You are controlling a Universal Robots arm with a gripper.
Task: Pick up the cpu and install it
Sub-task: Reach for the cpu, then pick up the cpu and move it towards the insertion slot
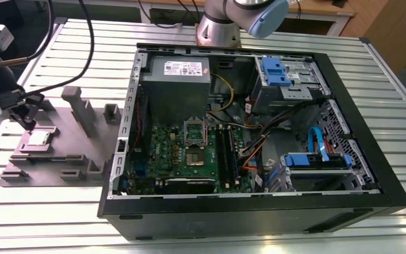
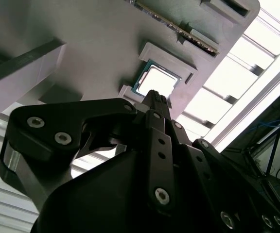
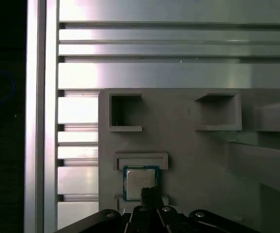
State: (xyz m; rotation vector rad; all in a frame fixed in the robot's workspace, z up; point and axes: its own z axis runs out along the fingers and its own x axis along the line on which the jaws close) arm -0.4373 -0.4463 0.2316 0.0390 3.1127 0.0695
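We count one cpu [image 1: 39, 138], one gripper [image 1: 28, 123], one grey fixture plate [image 1: 69, 143] and one open computer case [image 1: 259, 211], all on a slatted metal table [image 1: 48, 222]. Inside the case there is one green motherboard [image 1: 164, 153] with one metal socket frame [image 1: 194, 138] at its middle, one grey power supply [image 1: 178, 79] above it in the frame, and two blue drive brackets [image 1: 274, 71] toward the exterior view's right.

The cpu lies flat in a shallow square nest on the fixture plate, at the exterior view's left and well apart from the socket. Its pale metal top faces up in both wrist views [image 3: 140, 182] [image 2: 158, 81]. In the first wrist view we also count three open square pockets [image 3: 125, 111] in the plate beyond the chip.

The arm's base [image 1: 221, 26] stands at the top centre of the exterior view, behind the case, and its wrist is at the far left edge of the frame. The gripper points down over the plate, just beside the cpu and a little above it. In both wrist views its tip [image 3: 150, 193] [image 2: 155, 95] overlaps the chip's near edge (we cannot tell whether it touches). The fingers [image 3: 149, 196] meet in one narrow dark tip with no gap showing and nothing between them.
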